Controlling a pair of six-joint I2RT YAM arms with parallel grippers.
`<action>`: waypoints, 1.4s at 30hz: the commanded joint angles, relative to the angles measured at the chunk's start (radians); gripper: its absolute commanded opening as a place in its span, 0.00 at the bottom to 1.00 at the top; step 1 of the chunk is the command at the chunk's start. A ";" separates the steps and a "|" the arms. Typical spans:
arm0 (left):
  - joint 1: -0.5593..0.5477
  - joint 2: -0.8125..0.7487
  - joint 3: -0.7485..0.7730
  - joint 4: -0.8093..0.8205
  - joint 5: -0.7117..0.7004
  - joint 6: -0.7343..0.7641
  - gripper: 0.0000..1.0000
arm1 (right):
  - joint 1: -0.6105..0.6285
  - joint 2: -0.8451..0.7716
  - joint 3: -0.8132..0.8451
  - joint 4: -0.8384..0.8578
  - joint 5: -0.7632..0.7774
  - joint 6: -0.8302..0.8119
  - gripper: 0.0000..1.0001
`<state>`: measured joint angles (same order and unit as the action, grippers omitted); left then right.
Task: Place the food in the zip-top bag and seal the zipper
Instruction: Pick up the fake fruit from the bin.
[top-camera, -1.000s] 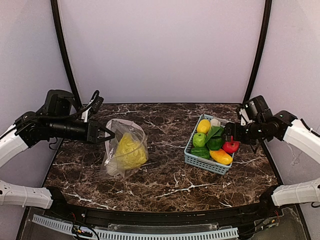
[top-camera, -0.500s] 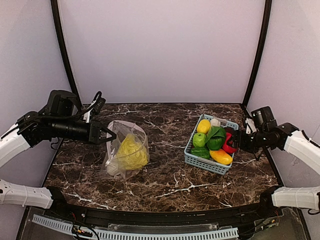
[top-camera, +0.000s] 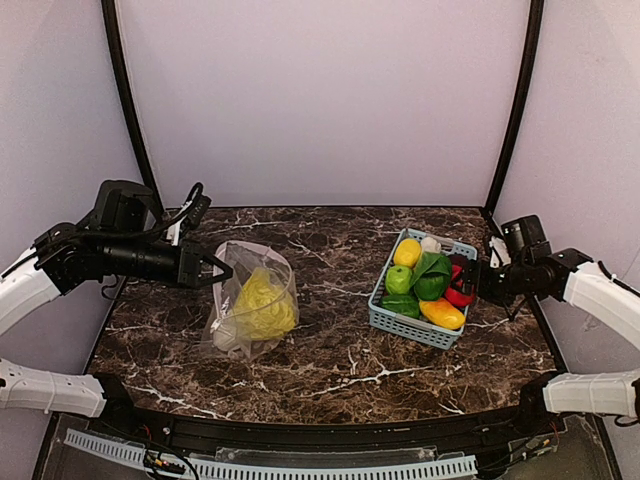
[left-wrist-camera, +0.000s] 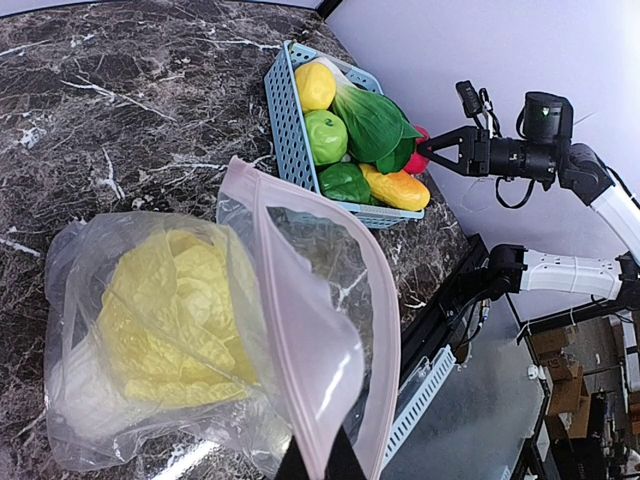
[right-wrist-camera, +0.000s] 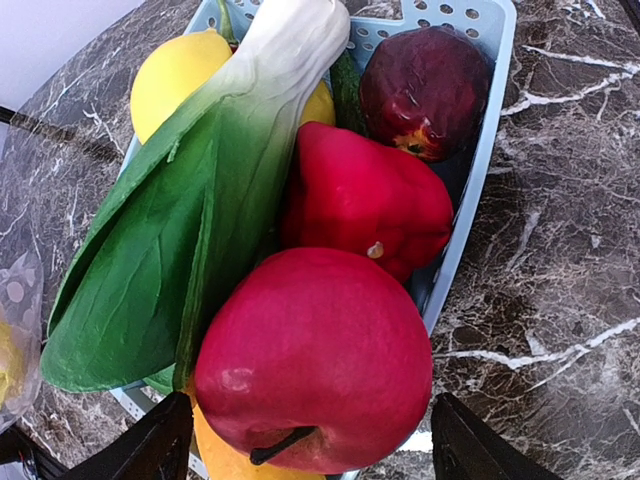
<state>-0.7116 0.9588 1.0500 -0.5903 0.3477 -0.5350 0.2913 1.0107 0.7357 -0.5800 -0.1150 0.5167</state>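
Marbled desk (top-camera: 330, 372) shows right fingers (right-wrist-camera: 150, 452) pulled back to the light-blue basket's (top-camera: 410, 328) right edge, straddling the red apple (right-wrist-camera: 315, 360), grip unclear, far from the bag, while left fingers (top-camera: 210, 268) pinch the zip-top bag's (left-wrist-camera: 330, 262) mouth well left of the basket.

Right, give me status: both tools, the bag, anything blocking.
Left tool shut on zip-top bag mouth, holding it open. Right tool open, straddling red fruit in basket. Napa cabbage bagged; zipper unsealed. Green leafy vegetable right beside the fruit.
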 joint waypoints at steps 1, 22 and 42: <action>0.002 -0.017 -0.012 0.000 0.003 -0.002 0.01 | -0.009 0.008 -0.008 0.035 0.018 -0.009 0.79; 0.002 -0.035 -0.021 0.004 0.003 -0.020 0.01 | -0.009 0.068 -0.022 0.087 0.016 -0.019 0.76; 0.002 -0.049 -0.041 0.015 0.015 -0.020 0.01 | -0.008 -0.128 0.113 -0.101 0.025 -0.038 0.66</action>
<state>-0.7116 0.9276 1.0309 -0.5880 0.3489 -0.5537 0.2867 0.9276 0.7944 -0.6270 -0.0860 0.5007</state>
